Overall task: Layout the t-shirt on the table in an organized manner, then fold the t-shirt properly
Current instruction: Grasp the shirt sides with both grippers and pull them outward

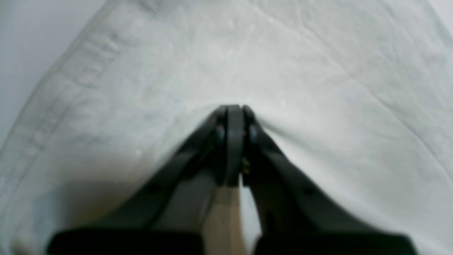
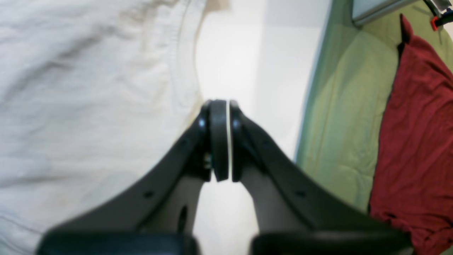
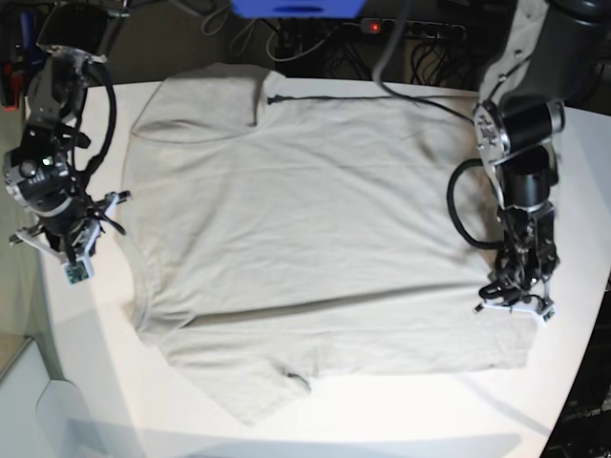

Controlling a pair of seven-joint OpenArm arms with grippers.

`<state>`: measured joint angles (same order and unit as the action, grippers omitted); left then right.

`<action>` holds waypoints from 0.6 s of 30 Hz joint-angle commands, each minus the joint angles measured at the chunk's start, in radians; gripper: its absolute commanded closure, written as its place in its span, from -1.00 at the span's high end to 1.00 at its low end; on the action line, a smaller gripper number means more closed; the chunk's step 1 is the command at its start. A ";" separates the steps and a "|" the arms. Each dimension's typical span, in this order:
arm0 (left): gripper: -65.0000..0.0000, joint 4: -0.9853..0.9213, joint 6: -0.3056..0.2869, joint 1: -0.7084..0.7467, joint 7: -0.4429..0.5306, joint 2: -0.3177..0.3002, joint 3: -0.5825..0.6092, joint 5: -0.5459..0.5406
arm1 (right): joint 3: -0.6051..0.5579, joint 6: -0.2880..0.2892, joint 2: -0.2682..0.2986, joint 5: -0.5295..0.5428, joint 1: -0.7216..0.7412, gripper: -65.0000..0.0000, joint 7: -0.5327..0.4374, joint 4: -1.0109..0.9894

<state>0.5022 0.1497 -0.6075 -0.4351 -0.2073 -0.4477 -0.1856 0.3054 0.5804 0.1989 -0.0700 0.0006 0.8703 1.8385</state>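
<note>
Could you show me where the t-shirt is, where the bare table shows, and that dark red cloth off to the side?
t-shirt (image 3: 315, 239): base view, middle of its body.
table (image 3: 86, 363): base view, bare white corner.
dark red cloth (image 2: 414, 134): right wrist view, its middle.

T-shirt spread on table (between both arms).

Base view looks straight down on the whole counter; left wrist view sits close above, and right wrist view higher up beside, the t-shirt, which all share.

Dark red cloth far right of jaws, lying on olive-green sheet; grey panel edge up top; black cables behind.
</note>
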 commanded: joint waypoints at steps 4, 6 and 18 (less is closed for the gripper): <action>-0.99 -0.112 0.018 -0.052 0.022 -0.017 0.002 0.004 | 0.004 0.019 0.012 0.008 0.023 -0.96 -0.021 0.011; -0.99 -0.139 0.017 -0.068 0.058 -0.017 0.002 0.004 | 0.002 0.019 0.012 0.008 0.023 -0.96 -0.021 0.010; -0.99 -0.142 0.012 -0.140 0.086 -0.008 0.000 0.002 | 0.002 0.019 0.012 0.008 0.023 -0.95 -0.020 -0.049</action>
<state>0.3531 0.1547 -0.7147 -0.3428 -0.2157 -0.4480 -0.1802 0.3046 0.5804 0.1993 -0.0700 0.0074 0.8684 1.7748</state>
